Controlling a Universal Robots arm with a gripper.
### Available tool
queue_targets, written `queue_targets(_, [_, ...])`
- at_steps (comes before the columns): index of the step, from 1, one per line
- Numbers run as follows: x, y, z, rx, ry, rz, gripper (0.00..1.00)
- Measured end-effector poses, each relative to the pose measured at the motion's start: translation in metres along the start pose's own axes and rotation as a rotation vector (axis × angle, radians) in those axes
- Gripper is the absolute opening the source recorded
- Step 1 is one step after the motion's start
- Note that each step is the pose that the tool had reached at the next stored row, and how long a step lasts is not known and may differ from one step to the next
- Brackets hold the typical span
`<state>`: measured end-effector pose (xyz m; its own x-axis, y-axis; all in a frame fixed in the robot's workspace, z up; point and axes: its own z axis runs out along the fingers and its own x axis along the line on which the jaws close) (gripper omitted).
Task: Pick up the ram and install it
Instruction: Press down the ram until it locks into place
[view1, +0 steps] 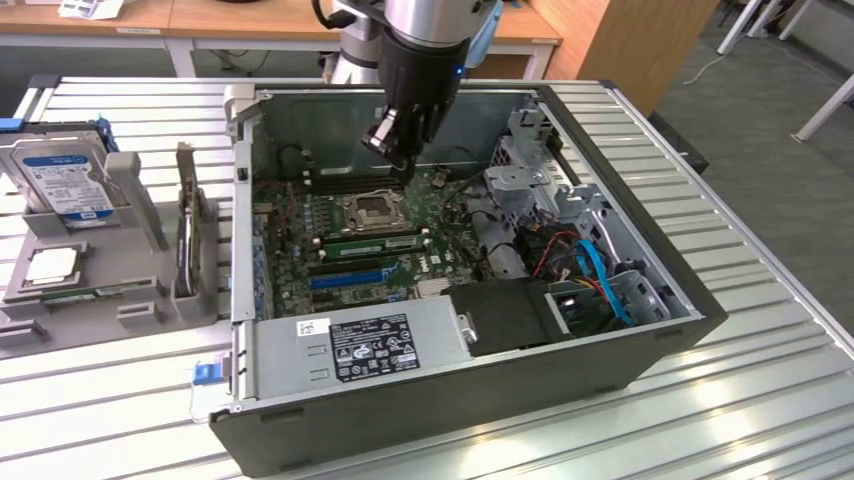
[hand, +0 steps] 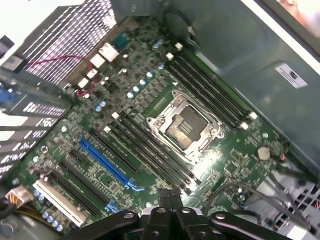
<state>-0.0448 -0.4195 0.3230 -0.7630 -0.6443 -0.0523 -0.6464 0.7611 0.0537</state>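
A ribbed metal bench (view1: 747, 330) carries an open computer case (view1: 627, 345), with wooden desks behind it and grey carpet off to the exterior view's right. At about 9 o'clock from the case stands a grey parts holder (view1: 140, 205). It holds a silver hard drive (view1: 60, 175), an upright dark card (view1: 194, 235) and, along its near edge, a thin green stick that I take to be the ram (view1: 96, 292), though it is small and partly sunk in its groove. It lies well apart from the arm and nothing touches it. I judge such a stick to be light and rigid but fragile. The flat faces carry chips and the lower edge carries contacts, so the safest hold is across the two faces near the middle of the upper edge, squarely enough that it does not twist. Its smooth faces could slip in a weak pinch. The gripper (view1: 398, 160) hangs inside the case over the motherboard (hand: 150, 95), just at 12 o'clock of the processor socket (view1: 371, 210) and near the dark memory slots (hand: 210, 85). Its fingers are pressed together with nothing between them, and they touch neither the board nor the slots, as far as the wrist view shows.
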Motion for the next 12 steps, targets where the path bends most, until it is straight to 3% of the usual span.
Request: queue_targets(12, [0.0000, 0.0000, 0.0000, 0.0091, -0.0093, 0.173, 0.10])
